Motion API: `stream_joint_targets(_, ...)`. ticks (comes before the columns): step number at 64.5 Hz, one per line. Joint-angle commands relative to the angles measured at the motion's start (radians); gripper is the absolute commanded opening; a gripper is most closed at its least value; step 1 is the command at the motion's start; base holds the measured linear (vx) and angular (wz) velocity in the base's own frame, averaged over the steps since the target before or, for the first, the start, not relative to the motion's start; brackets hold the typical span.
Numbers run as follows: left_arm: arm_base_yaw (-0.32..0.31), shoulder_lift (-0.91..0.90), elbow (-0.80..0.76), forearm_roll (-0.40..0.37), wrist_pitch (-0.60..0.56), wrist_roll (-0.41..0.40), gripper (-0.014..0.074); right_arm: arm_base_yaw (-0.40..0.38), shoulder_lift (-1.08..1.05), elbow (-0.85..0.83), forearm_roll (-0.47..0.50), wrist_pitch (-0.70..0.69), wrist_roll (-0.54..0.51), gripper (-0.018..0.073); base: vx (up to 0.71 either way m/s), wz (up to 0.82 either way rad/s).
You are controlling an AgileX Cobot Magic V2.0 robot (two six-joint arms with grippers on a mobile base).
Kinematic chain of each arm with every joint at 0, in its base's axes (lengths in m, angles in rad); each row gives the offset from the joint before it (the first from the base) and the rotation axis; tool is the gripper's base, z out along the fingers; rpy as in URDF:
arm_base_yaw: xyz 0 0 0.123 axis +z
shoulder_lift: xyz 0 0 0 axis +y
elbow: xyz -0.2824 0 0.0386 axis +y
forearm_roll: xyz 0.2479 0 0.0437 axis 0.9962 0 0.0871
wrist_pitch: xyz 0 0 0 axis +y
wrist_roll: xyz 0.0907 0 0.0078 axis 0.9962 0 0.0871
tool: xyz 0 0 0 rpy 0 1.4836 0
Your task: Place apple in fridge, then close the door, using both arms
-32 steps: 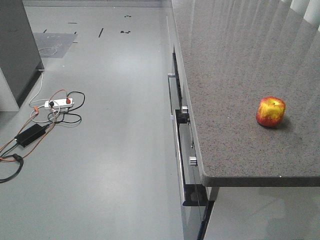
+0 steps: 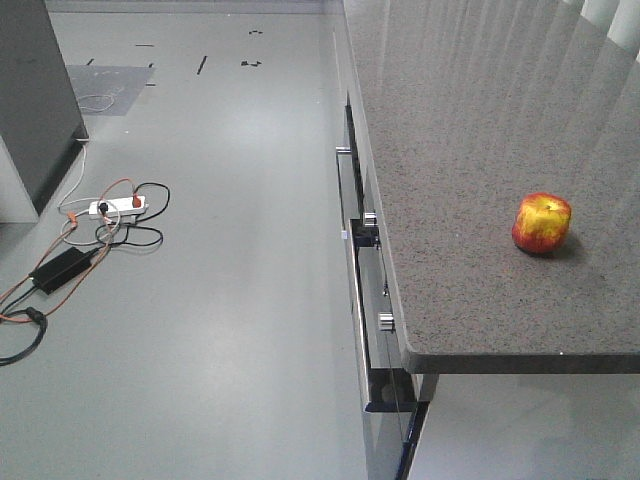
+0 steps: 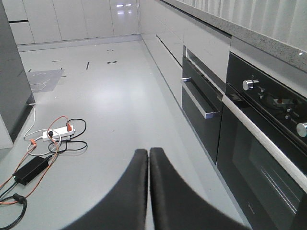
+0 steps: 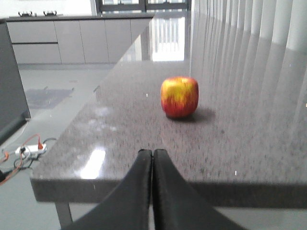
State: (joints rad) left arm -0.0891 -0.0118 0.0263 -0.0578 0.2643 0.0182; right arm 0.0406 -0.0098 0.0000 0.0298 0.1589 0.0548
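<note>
While apple sits on countertop, L claw & R claw both clenched tight.

Only a dark side of the fridge, cropped at the left edge. Desk cut off right and top. Black floor marks too small to read. Cables cropped at left.

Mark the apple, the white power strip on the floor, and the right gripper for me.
apple (image 4: 180, 97), right wrist view, middle of its facing side.
power strip (image 2: 120, 206), front-facing view, middle of its white body.
right gripper (image 4: 152, 154), right wrist view, between its touching fingertips.
</note>
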Motion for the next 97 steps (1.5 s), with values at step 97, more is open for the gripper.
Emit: stream_joint_targets(97,-0.005,-0.014,0.019,-0.006,-0.071,-0.007,-0.0005,0.002,0.777,-0.546,-0.012,-0.016,-0.001,0.0102,0.00,0.00)
